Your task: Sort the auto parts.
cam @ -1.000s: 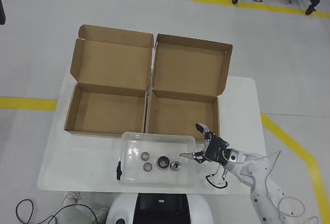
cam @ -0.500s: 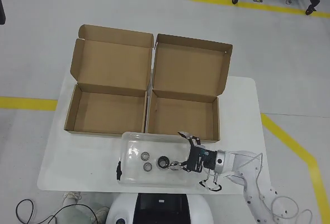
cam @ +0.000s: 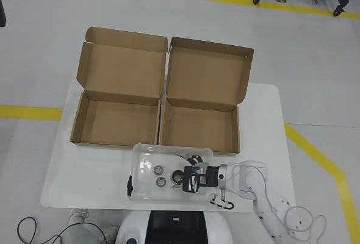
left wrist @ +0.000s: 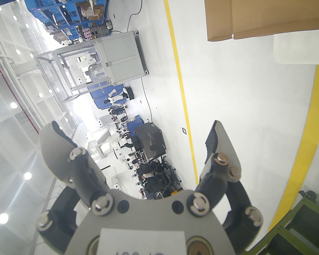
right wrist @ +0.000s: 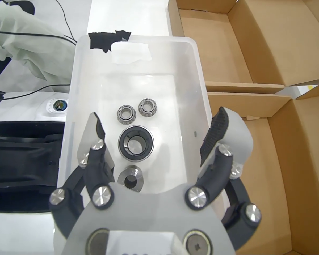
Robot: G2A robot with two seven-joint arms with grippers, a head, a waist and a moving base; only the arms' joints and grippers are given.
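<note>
Hanging over the right end of the clear bin [cam: 140, 149], the right pincer [right wrist: 158, 123] is released, its jaws spread wide with nothing between them. Inside the bin lie four metal parts. Two small roller bearings [right wrist: 125, 115] sit side by side, almost touching, toward the bin's middle. Just nearer the pincer is a larger bearing ring [right wrist: 135, 143]. Nearest is a cone-shaped collar [right wrist: 130, 178], its near edge cut off by the pincer's base plate. From the top view the pincer [cam: 189, 174] overlaps that end of the bin, and the ring [cam: 177, 177] lies just beside its fingertips. Black tape [right wrist: 106, 41] sticks to the bin's far end wall.

Beyond the bin, two open cardboard boxes stand side by side on the white desk [cam: 259, 122], the left box [cam: 116, 122] and the right box [cam: 198, 128], both with bare floors.

The left pincer [left wrist: 134, 131] is likewise released and holds nothing, facing out across the room floor. A cardboard flap [left wrist: 255, 6] and a desk corner [left wrist: 295, 49] are cut off at that view's edge.
</note>
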